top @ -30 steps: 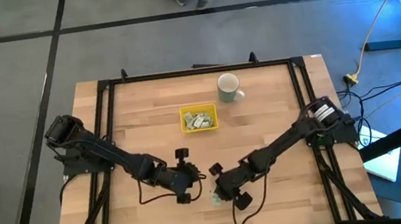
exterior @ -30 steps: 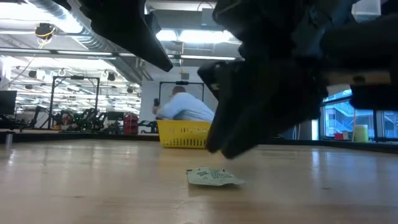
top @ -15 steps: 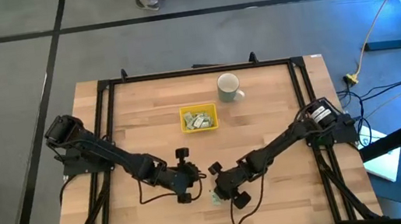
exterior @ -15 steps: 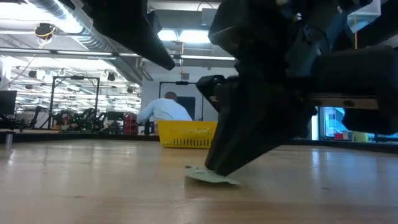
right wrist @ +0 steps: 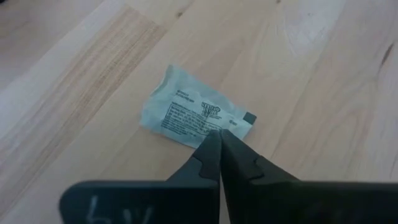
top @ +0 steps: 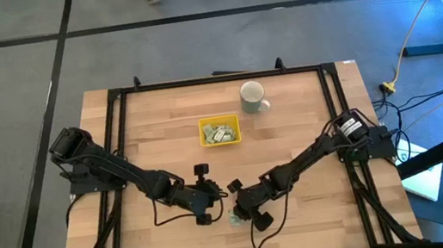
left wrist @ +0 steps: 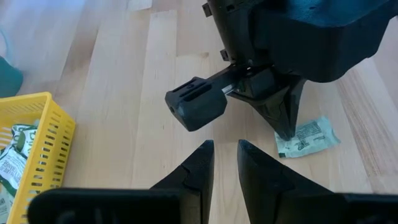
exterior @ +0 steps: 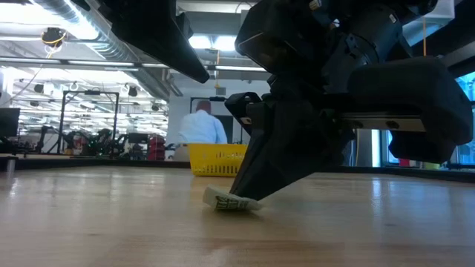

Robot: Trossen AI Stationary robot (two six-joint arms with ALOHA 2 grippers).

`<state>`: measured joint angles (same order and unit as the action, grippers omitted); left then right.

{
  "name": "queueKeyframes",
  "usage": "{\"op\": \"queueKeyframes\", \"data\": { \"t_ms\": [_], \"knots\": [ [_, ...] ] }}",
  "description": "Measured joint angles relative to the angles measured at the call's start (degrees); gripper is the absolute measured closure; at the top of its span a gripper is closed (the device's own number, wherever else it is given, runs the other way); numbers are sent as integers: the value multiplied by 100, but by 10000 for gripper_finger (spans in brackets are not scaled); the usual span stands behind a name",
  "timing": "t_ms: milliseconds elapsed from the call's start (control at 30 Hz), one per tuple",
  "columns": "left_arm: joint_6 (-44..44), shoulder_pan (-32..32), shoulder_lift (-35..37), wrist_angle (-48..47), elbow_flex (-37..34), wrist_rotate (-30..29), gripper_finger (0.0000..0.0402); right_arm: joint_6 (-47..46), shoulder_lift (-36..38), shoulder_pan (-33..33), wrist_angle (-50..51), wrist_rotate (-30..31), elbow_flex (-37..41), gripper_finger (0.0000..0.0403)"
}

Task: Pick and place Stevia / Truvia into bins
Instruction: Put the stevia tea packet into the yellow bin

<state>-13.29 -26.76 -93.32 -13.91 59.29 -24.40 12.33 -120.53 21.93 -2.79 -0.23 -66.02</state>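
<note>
The right gripper [right wrist: 219, 144] is down on the table, lower centre of the high view, and its fingers are pinched together on the edge of a pale green sachet [right wrist: 194, 112]. In the low view, the packet's near end is curling up off the wood while the rest lies flat, so I'd call this a grip just made, with the lift not yet begun.

Just beside it, to the left in the high view, the left gripper [left wrist: 224, 163] hovers with a narrow gap between its fingers, nothing in them.

Further up the frame, the yellow tray [top: 205, 127] sits in the upper middle of the table with several sachets already inside. A grey-green mug [top: 252, 95] stands just to its upper right. So part of the job looks done; this packet needs carrying up to the tray, and I see no other loose ones on the wood.

Compared with a second ago, the right gripper was above the packet with its fingers spread; now it has dropped onto it and closed. The sachet, then lying flat, has been nudged left and tipped up at one end. The left arm has barely shifted.
</note>
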Motion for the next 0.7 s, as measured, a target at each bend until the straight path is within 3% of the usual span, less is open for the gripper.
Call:
{"op": "queueKeyframes", "data": {
  "t_ms": [200,500,700],
  "knots": [
    [2,0,0,0,0,0,336,1,178,-16,129,105,39,400],
    [-1,0,0,0,0,2,336,174,1178,-123,1387,1319,71,402],
    [-3,-15,0,-2,0,31,336,504,1607,-590,1881,1460,70,402]
  ]
}}
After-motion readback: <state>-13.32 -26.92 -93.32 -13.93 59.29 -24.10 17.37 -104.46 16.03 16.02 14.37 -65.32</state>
